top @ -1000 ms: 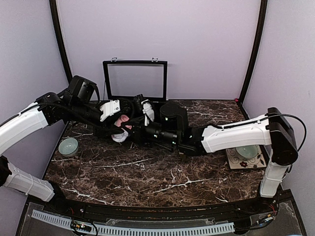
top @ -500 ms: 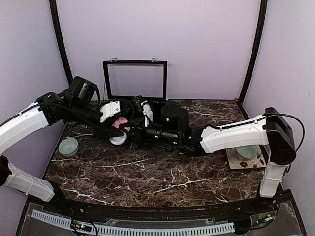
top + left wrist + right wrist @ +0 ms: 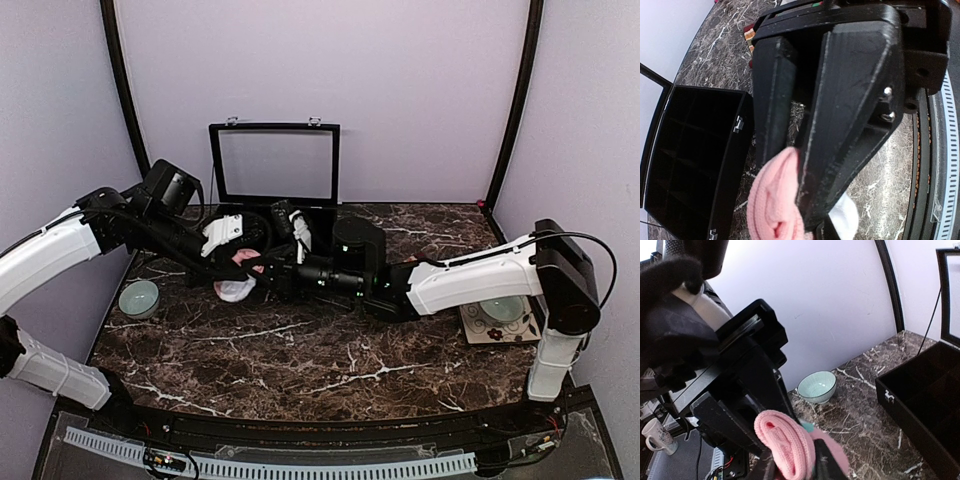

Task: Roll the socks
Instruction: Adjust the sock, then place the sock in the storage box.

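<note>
A pink sock (image 3: 245, 257), rolled into a thick bundle, sits between both grippers near the table's back left. My left gripper (image 3: 243, 263) comes in from the left. In the left wrist view its black fingers (image 3: 840, 125) pinch the pink sock (image 3: 775, 205), and a white part (image 3: 846, 218) shows below. My right gripper (image 3: 263, 270) reaches across from the right. In the right wrist view the right gripper (image 3: 795, 463) has a finger on each side of the roll (image 3: 785, 442), starting to open. A mint patch (image 3: 807, 426) peeks out. A white part (image 3: 235, 291) hangs toward the table.
An open black case (image 3: 322, 215) with its lid upright stands just behind the grippers, also in the right wrist view (image 3: 920, 405). A teal bowl (image 3: 139, 297) sits at the left edge. Another bowl on a patterned mat (image 3: 478, 330) is at the right.
The left gripper's fingers have closed onto the pink sock. Both grippers and the sock have shifted slightly toward the front of the table.
</note>
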Motion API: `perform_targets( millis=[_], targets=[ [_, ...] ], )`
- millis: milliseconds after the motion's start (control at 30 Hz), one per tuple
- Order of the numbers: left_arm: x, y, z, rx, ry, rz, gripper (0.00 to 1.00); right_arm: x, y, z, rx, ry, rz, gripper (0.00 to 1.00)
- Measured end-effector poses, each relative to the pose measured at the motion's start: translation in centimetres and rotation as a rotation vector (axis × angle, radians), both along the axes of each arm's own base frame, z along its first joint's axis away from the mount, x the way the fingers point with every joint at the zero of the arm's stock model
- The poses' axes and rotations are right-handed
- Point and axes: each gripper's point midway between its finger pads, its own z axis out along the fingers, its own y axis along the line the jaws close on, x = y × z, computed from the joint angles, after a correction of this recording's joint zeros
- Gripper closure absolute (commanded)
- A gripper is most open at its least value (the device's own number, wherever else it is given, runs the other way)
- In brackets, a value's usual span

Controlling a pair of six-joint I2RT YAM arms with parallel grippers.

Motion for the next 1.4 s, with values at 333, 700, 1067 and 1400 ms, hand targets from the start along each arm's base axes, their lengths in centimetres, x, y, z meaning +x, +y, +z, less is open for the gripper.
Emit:
perform_targets(
  millis=[333,700,1067,1400],
  targets=[
    [4.1,1.3,1.2,-0.062,-0.042,0.131,1.00,1.3,-2.3,1.3,0.036,-0.012,-0.042,0.35],
    [25.2,11.0,1.6,-0.172,-0.228,0.618,1.00,4.5,-8.0,5.9,0.044,-0.195,-0.279,0.51],
    [34.9,11.4,-3.7,-0.300,-0.208,0.664,1.00,5.1,-8.4,0.2,-0.100,-0.194,-0.304,0.55],
    [37.4,11.7,-7.9,-0.321,-0.204,0.658,1.00,5.9,-9.3,-1.2,-0.115,-0.147,-0.323,0.58]
  ],
)
